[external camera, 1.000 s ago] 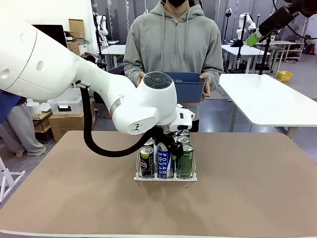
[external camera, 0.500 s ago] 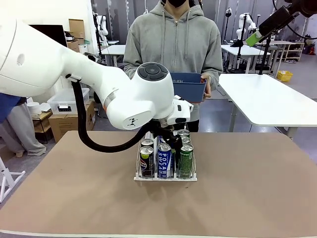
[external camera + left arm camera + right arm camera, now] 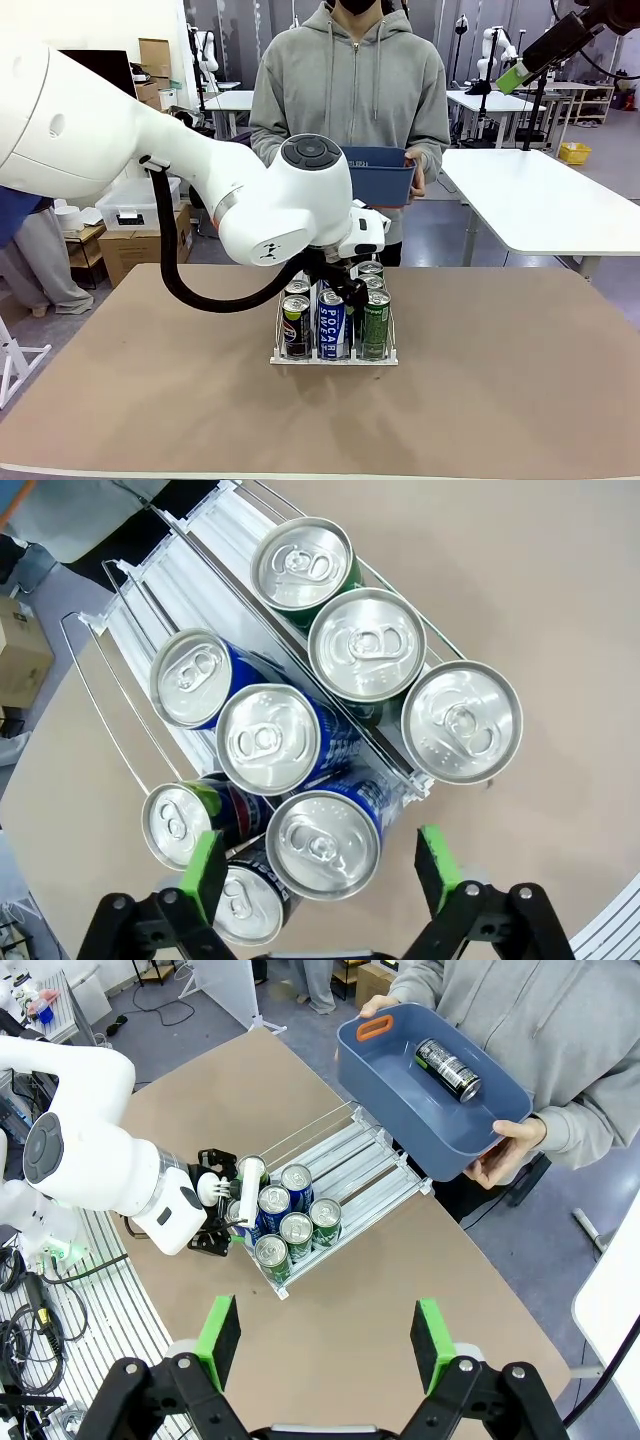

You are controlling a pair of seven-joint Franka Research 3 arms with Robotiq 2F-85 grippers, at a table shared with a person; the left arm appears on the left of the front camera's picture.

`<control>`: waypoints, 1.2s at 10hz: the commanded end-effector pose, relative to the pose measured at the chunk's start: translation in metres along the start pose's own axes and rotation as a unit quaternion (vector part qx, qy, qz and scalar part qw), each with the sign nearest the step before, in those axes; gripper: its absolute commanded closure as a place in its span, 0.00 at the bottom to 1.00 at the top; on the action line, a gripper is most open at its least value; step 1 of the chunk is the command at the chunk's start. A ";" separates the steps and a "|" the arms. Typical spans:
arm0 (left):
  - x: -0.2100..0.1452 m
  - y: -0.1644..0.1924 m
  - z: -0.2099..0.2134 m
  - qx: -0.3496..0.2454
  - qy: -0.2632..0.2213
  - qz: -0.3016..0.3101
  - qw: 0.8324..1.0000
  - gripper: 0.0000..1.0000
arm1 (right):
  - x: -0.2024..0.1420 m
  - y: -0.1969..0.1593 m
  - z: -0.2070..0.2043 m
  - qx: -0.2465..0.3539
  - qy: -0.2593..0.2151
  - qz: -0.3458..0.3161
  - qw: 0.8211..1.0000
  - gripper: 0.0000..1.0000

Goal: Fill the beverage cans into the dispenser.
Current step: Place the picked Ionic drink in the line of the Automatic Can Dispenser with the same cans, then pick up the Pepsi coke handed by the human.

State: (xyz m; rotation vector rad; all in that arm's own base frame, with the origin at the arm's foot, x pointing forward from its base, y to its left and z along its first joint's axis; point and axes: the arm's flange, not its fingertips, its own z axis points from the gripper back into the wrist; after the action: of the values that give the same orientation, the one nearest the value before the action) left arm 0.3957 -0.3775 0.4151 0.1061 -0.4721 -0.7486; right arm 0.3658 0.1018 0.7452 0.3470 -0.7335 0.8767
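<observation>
**Left arm lifts clear of the rack; one can still in the bin**

Over the last second the white left arm (image 3: pixel 300 200) has risen a little. Its jaws now hang spread wide and empty, their green pads (image 3: pixel 205 875) either side of the front can below. This suggests a can has just been set down and released.

Eight slim metal drink cans (image 3: pixel 367 645) with shiny silver tops and pull tabs stand upright in the low white plastic dispenser (image 3: pixel 215 525). Thin wire dividers split it into three lanes: three green, three blue-and-white, two black. The dispenser sits mid-way across the matte tan bench (image 3: pixel 500 380), and the black lane looks to have room behind.

Across the bench, a person's hands (image 3: pixel 505 1150) hold a smooth deep-blue plastic bin (image 3: pixel 400 1120) with rounded corners. One black can (image 3: pixel 448 1068) lies on its side inside, probably next. The right arm's jaws, also wide and empty, hang high above the bench.
</observation>
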 end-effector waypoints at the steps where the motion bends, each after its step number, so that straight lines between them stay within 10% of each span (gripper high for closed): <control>1: 0.004 0.001 -0.001 0.001 -0.002 -0.002 1.000 0.00 | -0.001 0.000 0.001 0.003 0.003 0.000 1.000 0.09; 8: 0.002 0.000 0.001 0.000 -0.002 0.001 1.000 0.00 | -0.001 0.000 0.001 0.003 0.003 0.000 1.000 0.09; 12: -0.021 0.033 0.077 -0.054 -0.017 -0.045 0.997 0.00 | -0.001 0.000 0.001 0.003 0.003 0.000 1.000 0.09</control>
State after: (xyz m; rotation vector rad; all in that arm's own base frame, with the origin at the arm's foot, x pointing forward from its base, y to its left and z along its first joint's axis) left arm 0.3808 -0.3692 0.4572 -0.0095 -0.4521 -0.8150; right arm 0.3659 0.1018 0.7452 0.3471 -0.7333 0.8766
